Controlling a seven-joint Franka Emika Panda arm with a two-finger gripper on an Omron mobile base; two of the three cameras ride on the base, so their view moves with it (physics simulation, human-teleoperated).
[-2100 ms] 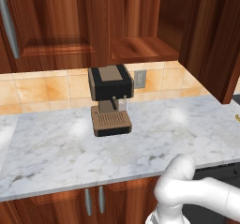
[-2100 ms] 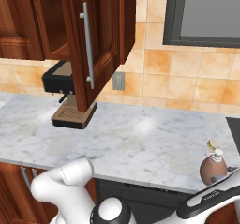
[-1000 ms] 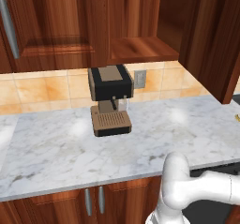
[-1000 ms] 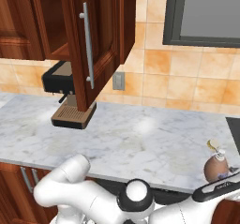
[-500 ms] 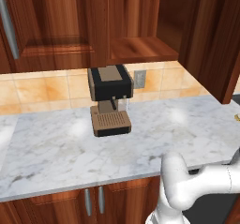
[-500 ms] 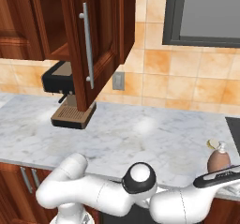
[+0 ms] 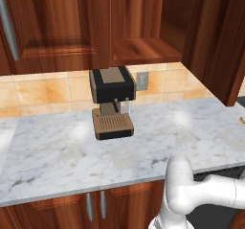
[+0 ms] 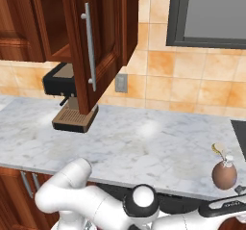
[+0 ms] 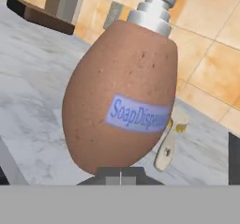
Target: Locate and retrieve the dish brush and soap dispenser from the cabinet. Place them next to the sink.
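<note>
The gripper has shut; arm stretched toward the soap dispenser.

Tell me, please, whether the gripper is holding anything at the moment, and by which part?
It cannot be told: the soap dispenser stands upright on the counter, close up in the hand view, but any contact with it is hidden.
</note>
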